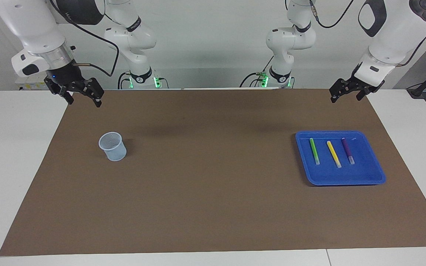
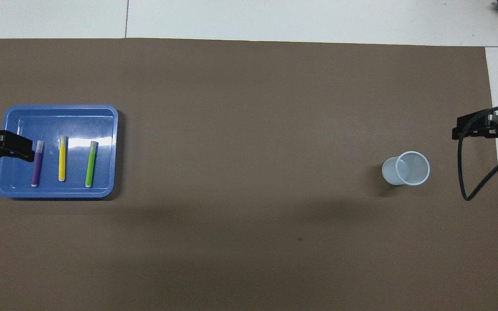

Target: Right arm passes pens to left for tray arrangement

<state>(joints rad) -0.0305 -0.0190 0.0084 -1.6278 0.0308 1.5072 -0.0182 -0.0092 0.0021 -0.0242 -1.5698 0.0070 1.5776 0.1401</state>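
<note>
Three pens lie side by side in the blue tray (image 1: 364,178) (image 2: 102,125) at the left arm's end of the mat: green (image 1: 314,150) (image 2: 90,166), yellow (image 1: 333,153) (image 2: 62,160) and purple (image 1: 347,150) (image 2: 36,166). My left gripper (image 1: 345,96) (image 2: 2,146) hangs open and empty high in the air. Seen from above it overlaps the tray's outer rim beside the purple pen, touching nothing. My right gripper (image 1: 84,99) (image 2: 486,128), with its blue wrist light, hangs open and empty over the mat's edge at the right arm's end.
A small pale blue mesh cup (image 1: 112,146) (image 2: 407,168) stands upright on the brown mat (image 1: 205,166) toward the right arm's end. The right arm's black cable (image 2: 469,172) loops down near it. White tabletop borders the mat.
</note>
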